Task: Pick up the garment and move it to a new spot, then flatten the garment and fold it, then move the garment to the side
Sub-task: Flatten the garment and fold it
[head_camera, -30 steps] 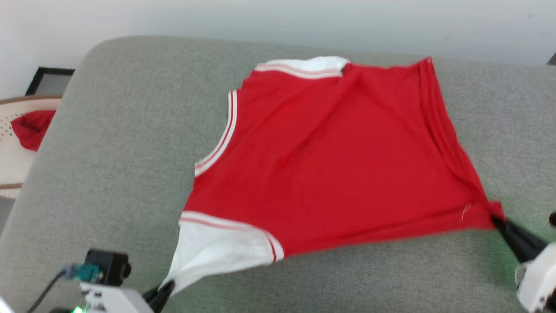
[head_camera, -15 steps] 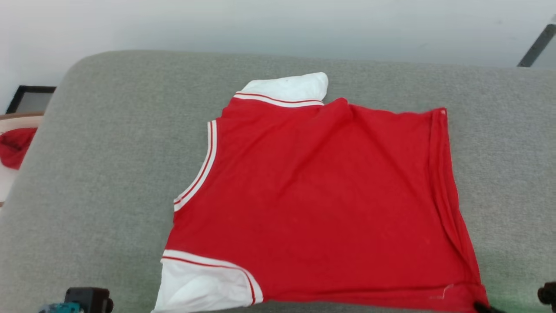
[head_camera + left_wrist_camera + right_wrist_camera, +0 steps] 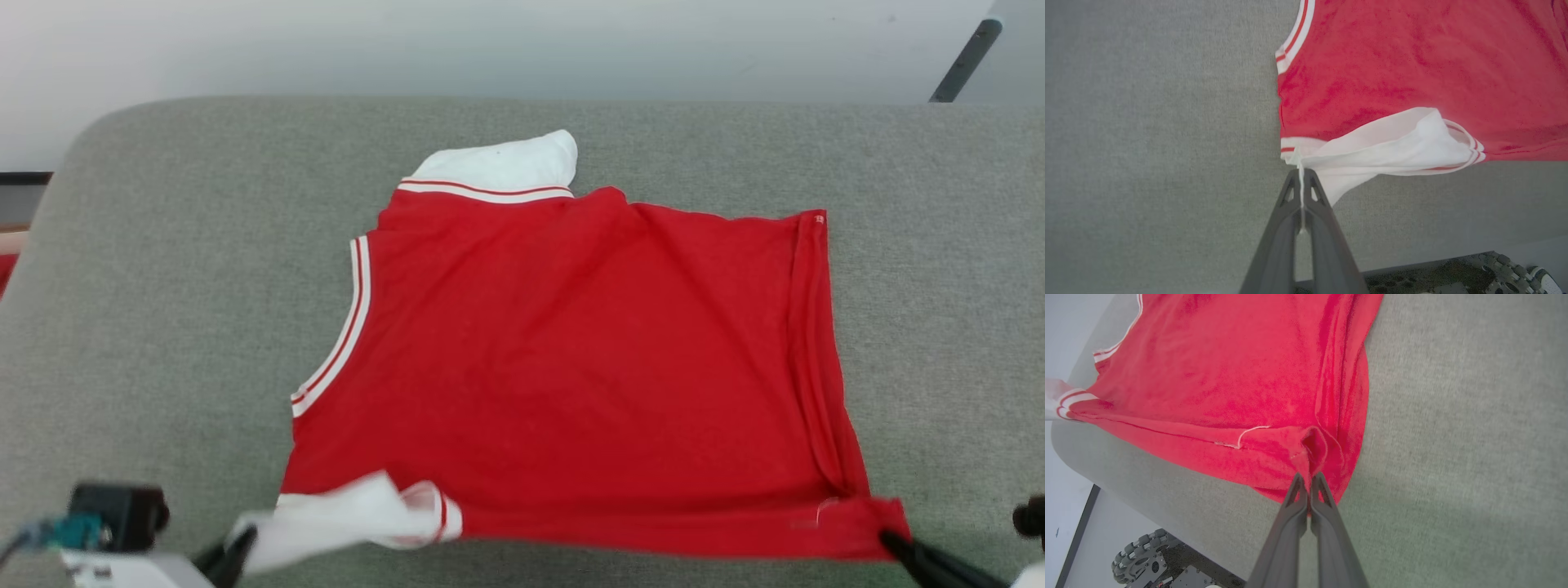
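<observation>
The red jersey (image 3: 571,367) lies spread on the grey cushioned surface (image 3: 180,310), plain red side up, with white panels at its far and near left corners. No lettering or number shows. My left gripper (image 3: 245,541) is shut on the near white shoulder panel (image 3: 1392,151), which is lifted and folded slightly over the red. In the left wrist view a thin white edge runs between the left gripper (image 3: 1301,173) fingers. My right gripper (image 3: 886,537) is shut on the near right red hem corner (image 3: 1310,453); the right gripper (image 3: 1306,477) pinches bunched red cloth.
The grey surface's rounded near edge drops to the floor, where my wheeled base (image 3: 1143,555) shows. A sliver of red cloth (image 3: 5,269) sits past the left edge. A pale wall runs behind, with a dark bar (image 3: 963,61) at top right.
The head camera has shifted, so the jersey sits differently in the picture. The near white panel, stretched flat earlier, is now lifted and crumpled over the red. Both grippers stay clamped on their corners.
</observation>
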You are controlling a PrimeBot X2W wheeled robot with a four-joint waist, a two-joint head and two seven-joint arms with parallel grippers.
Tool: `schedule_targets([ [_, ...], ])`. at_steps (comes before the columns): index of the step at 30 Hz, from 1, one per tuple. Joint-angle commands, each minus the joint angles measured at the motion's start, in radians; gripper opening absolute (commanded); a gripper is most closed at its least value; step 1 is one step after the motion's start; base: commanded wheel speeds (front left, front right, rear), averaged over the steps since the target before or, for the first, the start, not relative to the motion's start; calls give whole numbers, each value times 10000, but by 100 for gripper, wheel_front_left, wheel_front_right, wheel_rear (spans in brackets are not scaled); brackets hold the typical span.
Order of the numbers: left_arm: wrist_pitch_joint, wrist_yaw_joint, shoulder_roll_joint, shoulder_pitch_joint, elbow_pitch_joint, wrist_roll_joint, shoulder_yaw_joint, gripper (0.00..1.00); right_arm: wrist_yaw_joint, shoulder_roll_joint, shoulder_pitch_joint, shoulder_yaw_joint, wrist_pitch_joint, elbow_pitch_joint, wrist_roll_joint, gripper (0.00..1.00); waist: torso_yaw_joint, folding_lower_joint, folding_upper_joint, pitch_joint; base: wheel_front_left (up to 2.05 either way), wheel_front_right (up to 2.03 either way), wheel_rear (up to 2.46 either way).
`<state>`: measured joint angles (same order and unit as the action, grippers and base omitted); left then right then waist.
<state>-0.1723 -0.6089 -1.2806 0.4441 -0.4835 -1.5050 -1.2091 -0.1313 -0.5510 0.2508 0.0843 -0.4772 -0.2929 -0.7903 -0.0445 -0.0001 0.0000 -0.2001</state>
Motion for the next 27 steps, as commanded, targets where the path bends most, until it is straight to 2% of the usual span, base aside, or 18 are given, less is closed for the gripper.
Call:
schedule_targets([
  [1, 167, -63, -111, 322, -34, 209, 91, 0, 11, 50, -258, -65, -63, -6, 118, 0, 71, 1, 0, -50, 0, 0, 0],
  [3, 653, 25, -261, 861, 22, 715, 151, 0, 11, 68, -677, -58, -168, 67, 241, 0, 131, 1, 0, -91, 0, 0, 0],
  [7, 1831, 517, -69, 2071, 532, 1670, 234, 0, 11, 137, -1602, 4, -324, 473, 485, 0, 195, 1, 0, -212, 0, 0, 0],
  [12, 3007, 1548, 735, 3375, 1846, 2503, 239, 0, 11, 144, -2841, 360, -362, 1228, 828, 0, 264, 1, 0, -427, 0, 0, 0],
  [19, 3901, 3031, 2162, 4284, 4155, 2796, -8, 0, 11, 130, -4118, 1059, -384, 2475, 1005, 0, 284, 1, 0, -725, 0, 0, 0],
  [22, 4144, 3525, 2637, 4349, 5044, 2759, -128, 0, 11, 166, -4438, 1331, -377, 2863, 925, 0, 297, 1, 0, -824, 0, 0, 0],
  [27, 4348, 4082, 3162, 4262, 6163, 2620, -236, 0, 11, 168, -4814, 1689, -265, 3232, 826, 0, 334, 1, 0, -922, 0, 0, 0],
])
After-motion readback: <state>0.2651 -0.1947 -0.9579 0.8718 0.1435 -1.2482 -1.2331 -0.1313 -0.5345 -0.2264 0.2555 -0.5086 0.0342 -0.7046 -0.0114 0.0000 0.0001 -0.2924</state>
